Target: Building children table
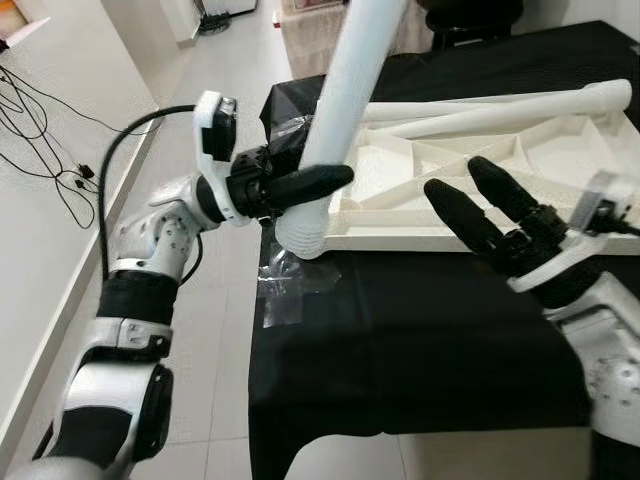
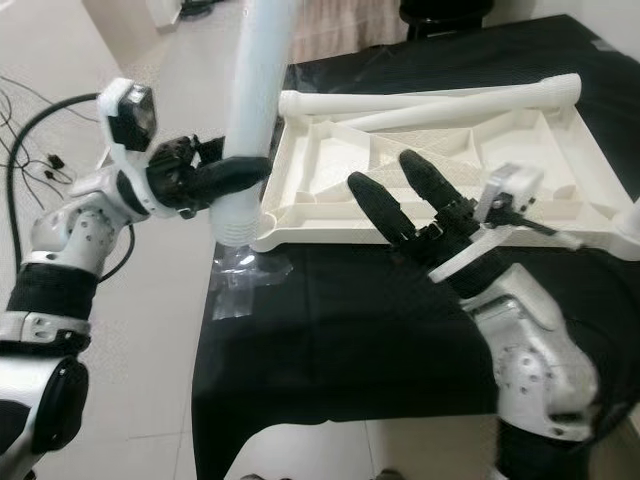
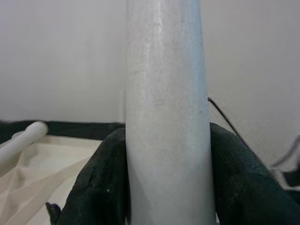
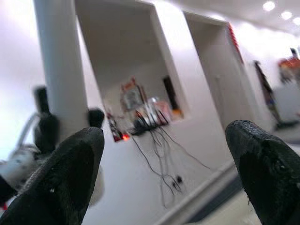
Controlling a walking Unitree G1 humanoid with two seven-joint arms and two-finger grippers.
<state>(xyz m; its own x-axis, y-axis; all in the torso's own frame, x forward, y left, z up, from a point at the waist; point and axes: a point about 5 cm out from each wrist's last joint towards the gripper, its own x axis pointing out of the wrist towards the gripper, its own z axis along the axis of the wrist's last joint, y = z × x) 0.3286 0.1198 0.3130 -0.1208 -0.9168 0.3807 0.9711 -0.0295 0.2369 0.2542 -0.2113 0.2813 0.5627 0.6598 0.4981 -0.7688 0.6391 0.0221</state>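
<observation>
A white table top (image 1: 440, 190) lies upside down on a black-covered table (image 1: 400, 330), ribs facing up. Above its near-left corner a white round table leg (image 1: 335, 120) is held in the air, almost upright. My left gripper (image 1: 315, 180) is shut on this leg just above its lower end; in the left wrist view the leg (image 3: 166, 117) sits between both black fingers (image 3: 98, 183). Two more white legs (image 1: 500, 105) lie along the top's far edge. My right gripper (image 1: 470, 200) hovers open over the top's near edge, to the right of the held leg, holding nothing.
A clear plastic wrapper (image 1: 285, 290) lies on the black cloth's left edge below the leg. Pale tiled floor (image 1: 215, 350) runs along the table's left side, with black cables (image 1: 40, 130) by the wall. Furniture stands beyond the table's far end.
</observation>
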